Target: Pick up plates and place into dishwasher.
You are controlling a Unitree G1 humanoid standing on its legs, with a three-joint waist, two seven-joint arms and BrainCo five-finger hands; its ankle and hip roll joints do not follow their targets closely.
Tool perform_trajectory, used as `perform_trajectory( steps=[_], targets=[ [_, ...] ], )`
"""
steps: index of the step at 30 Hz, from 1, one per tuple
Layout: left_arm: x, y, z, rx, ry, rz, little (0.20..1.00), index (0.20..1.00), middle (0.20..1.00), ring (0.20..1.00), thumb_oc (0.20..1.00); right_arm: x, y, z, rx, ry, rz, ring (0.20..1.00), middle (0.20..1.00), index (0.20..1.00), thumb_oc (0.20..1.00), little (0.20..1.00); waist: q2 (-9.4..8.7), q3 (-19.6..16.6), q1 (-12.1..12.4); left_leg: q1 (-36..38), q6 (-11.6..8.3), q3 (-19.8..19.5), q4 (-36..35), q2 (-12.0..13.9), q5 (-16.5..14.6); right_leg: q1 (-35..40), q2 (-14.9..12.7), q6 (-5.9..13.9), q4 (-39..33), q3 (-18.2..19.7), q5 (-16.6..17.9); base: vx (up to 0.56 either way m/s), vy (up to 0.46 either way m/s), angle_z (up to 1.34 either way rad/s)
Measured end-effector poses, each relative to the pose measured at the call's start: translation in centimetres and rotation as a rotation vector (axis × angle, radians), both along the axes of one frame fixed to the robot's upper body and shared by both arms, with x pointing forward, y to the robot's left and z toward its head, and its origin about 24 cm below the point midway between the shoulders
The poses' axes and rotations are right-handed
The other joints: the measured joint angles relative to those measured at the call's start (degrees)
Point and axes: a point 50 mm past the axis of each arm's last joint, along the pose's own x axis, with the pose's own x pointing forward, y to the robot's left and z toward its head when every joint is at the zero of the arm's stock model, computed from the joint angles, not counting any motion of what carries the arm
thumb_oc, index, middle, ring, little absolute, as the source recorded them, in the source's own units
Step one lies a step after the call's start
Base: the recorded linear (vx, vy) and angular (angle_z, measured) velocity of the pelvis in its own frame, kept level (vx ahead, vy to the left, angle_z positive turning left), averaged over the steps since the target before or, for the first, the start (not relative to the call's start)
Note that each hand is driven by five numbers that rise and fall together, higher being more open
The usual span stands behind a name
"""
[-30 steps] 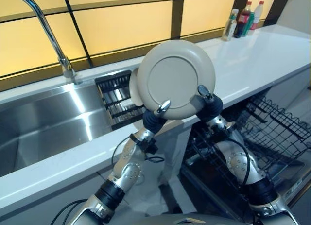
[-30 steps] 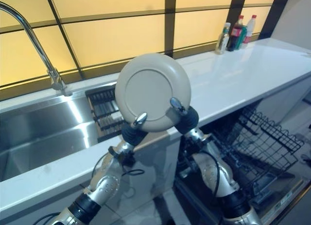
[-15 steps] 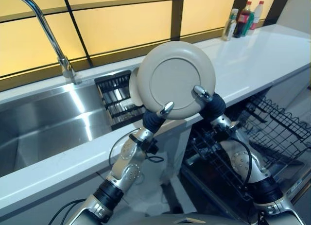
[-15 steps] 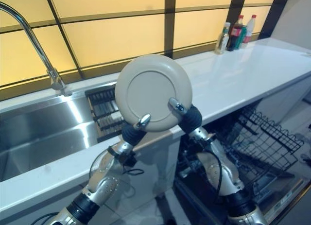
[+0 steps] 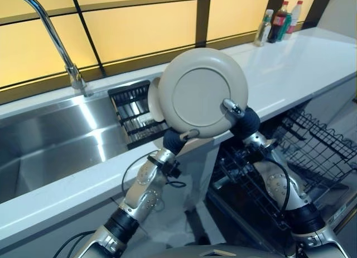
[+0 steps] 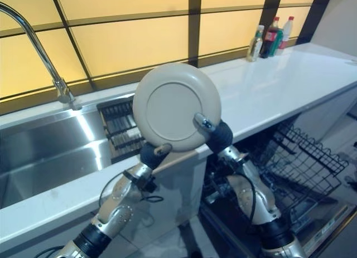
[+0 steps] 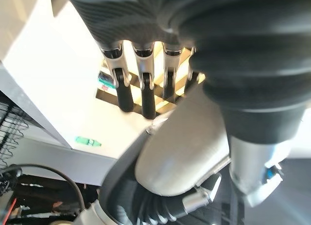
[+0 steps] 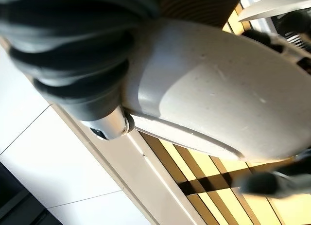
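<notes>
The plate (image 5: 203, 92) is held upright in the air above the counter (image 5: 290, 68), its underside facing the camera, with the open dishwasher rack (image 5: 312, 146) below and to its right. The right hand (image 5: 241, 116) grips the plate's lower right rim, thumb hooked over the edge. The left hand (image 5: 177, 139) sits at the lower left rim; in its wrist view the fingers (image 7: 148, 96) stand straight and apart from the plate, so it looks loose. A second plate (image 5: 153, 100) shows just behind the first, over the sink's drying rack (image 5: 131, 110). To do this well, the right hand should keep a firm pinch, swing the plate clear of the counter edge, and lower it edge-first between the rack's wires.
</notes>
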Motion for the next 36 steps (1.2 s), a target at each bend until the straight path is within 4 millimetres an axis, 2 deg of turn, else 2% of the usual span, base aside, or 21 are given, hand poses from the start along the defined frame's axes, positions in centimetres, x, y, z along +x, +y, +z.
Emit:
perform_trajectory(
  steps=[6, 9, 14, 19, 22, 25, 27, 30, 32, 36],
  targets=[
    [0.0, 1.3, -0.7, 0.004, 0.042, 0.046, 1.000, 1.000, 1.000, 1.000, 1.000, 0.0, -2.7, 0.4, 0.097, -0.011, -0.202, 0.200, 0.200, 0.200, 0.200, 0.200, -0.07, 0.1, 0.0, -0.1, 0.05, 0.1, 0.0, 0.0, -0.2, 0.0, 0.0, 0.00, -0.1, 0.1, 0.0, 0.00, 0.000, 0.00],
    [-0.2, 1.7, -0.9, -0.006, 0.058, 0.057, 1.000, 1.000, 1.000, 1.000, 1.000, -0.3, -4.2, -0.2, 0.124, 0.022, -0.313, 0.200, 0.200, 0.200, 0.200, 0.200, -0.10, 0.1, 0.0, -0.1, 0.03, 0.1, 0.0, 0.0, -0.2, 0.0, 0.0, 0.00, -0.2, 0.1, 0.0, 0.00, 0.000, 0.00],
    [-0.3, 1.9, -1.2, -0.100, 0.115, 0.058, 1.000, 1.000, 1.000, 1.000, 1.000, -1.0, -5.0, -1.4, 0.132, 0.059, -0.366, 0.200, 0.200, 0.200, 0.200, 0.200, -0.11, 0.2, -0.1, -0.1, -0.01, 0.4, 0.0, 0.1, -0.3, 0.0, 0.0, 0.00, -0.4, 0.1, 0.0, -0.01, -0.006, -0.02],
    [-0.5, 2.6, -1.4, -0.141, 0.116, 0.067, 1.000, 1.000, 1.000, 1.000, 1.000, -1.3, -6.1, -1.1, 0.203, 0.021, -0.468, 0.200, 0.200, 0.200, 0.200, 0.200, -0.11, 0.3, -0.3, 0.0, 0.20, 1.5, 0.0, 0.2, -0.8, -0.4, 0.0, 0.23, -0.4, 0.3, 0.2, -0.01, -0.014, -0.11],
    [-0.7, 2.6, -1.6, -0.137, 0.115, 0.048, 1.000, 1.000, 1.000, 1.000, 1.000, -1.5, -7.7, -0.6, 0.227, -0.003, -0.575, 0.200, 0.200, 0.200, 0.200, 0.200, -0.05, 0.8, -1.1, 0.0, 0.22, 1.6, 0.0, 0.1, -0.9, -0.4, 0.0, 0.24, -0.3, 0.5, 0.2, 0.00, -0.006, -0.02],
    [-1.6, 2.7, -2.7, -0.118, 0.145, -0.005, 1.000, 1.000, 1.000, 1.000, 1.000, -1.8, -9.7, -0.7, 0.242, 0.001, -0.680, 0.200, 0.200, 0.200, 0.200, 0.200, 0.19, 1.1, -1.8, 0.2, 0.01, 3.1, 0.1, 0.1, -1.1, -0.7, 0.2, 0.23, -0.2, 1.8, 0.3, 0.00, -0.035, -0.21],
    [-2.3, 2.8, -3.3, -0.099, 0.156, -0.050, 1.000, 1.000, 1.000, 1.000, 1.000, -1.8, -10.8, -0.9, 0.245, 0.007, -0.729, 0.200, 0.200, 0.200, 0.200, 0.200, 0.36, 1.3, -3.1, 0.2, 0.05, 3.6, 0.2, 0.1, -1.2, -1.0, 0.2, 0.23, 0.0, 2.2, 0.3, -0.01, -0.046, -0.17],
    [-3.1, 2.8, -4.0, -0.058, 0.167, -0.135, 1.000, 1.000, 1.000, 1.000, 1.000, -1.8, -12.0, -1.6, 0.217, 0.033, -0.783, 0.200, 0.200, 0.200, 0.200, 0.200, 0.62, 1.8, -3.5, 0.6, -0.02, 4.7, 0.2, 0.1, -1.4, -1.2, 0.5, 0.14, 0.3, 3.4, 0.4, 0.00, -0.052, -0.19],
    [-3.4, 2.6, -4.2, -0.060, 0.179, -0.185, 1.000, 1.000, 1.000, 1.000, 1.000, -1.6, -12.5, -2.1, 0.101, 0.045, -0.830, 0.200, 0.200, 0.200, 0.200, 0.200, 0.77, 2.4, -4.5, 1.1, -0.04, 4.8, 0.2, 0.2, -1.5, -0.9, 0.5, 0.15, 0.5, 3.5, 0.3, 0.02, -0.062, -0.08],
    [-3.6, 2.6, -4.9, -0.098, 0.230, -0.210, 1.000, 1.000, 1.000, 1.000, 1.000, -1.7, -14.3, -2.7, -0.117, 0.062, -0.885, 0.200, 0.200, 0.200, 0.200, 0.200, 1.28, 2.9, -4.6, 1.2, 0.06, 5.4, 0.0, 0.4, -1.8, -1.1, 0.7, 0.18, 0.6, 3.6, 0.3, 0.03, -0.077, -0.07]
  ],
)
